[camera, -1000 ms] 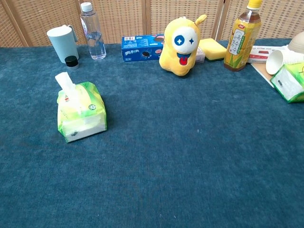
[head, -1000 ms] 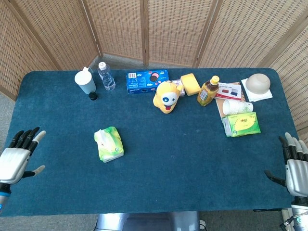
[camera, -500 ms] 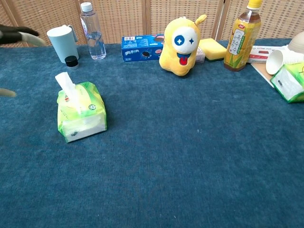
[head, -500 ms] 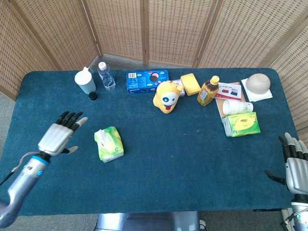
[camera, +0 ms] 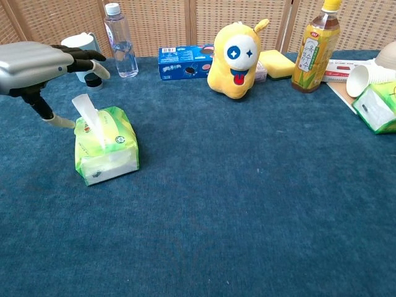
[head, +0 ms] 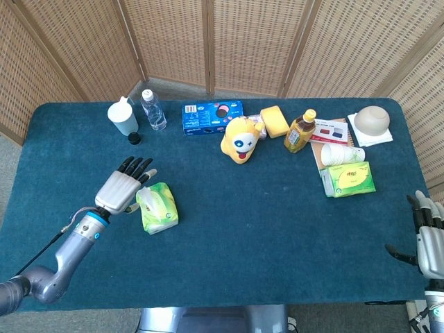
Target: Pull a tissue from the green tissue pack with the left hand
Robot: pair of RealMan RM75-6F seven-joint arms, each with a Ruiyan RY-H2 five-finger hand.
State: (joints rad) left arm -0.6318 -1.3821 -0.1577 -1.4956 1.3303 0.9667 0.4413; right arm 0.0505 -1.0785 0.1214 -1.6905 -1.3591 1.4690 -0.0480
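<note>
A green tissue pack [head: 159, 210] [camera: 106, 145] lies on the blue table left of centre, with a white tissue [camera: 85, 111] standing up from its top slot. My left hand [head: 124, 189] [camera: 38, 64] hovers just left of the pack, fingers spread and holding nothing; its thumb tip is close to the tissue, and contact cannot be told. My right hand [head: 430, 236] hovers open at the table's right edge, far from the pack.
Along the back stand a pale cup [head: 123, 118], a water bottle [head: 153, 109], a blue cookie box [head: 212, 116], a yellow plush toy [head: 240, 138], a sponge [head: 275, 121] and a tea bottle [head: 300, 131]. A second green tissue box [head: 348, 179], paper cups [head: 342, 153] and a bowl [head: 372, 120] sit at right.
My left hand has swept in from the table's left edge toward the pack and now hangs beside the tissue. The right hand has shifted slightly lower at the right edge.
</note>
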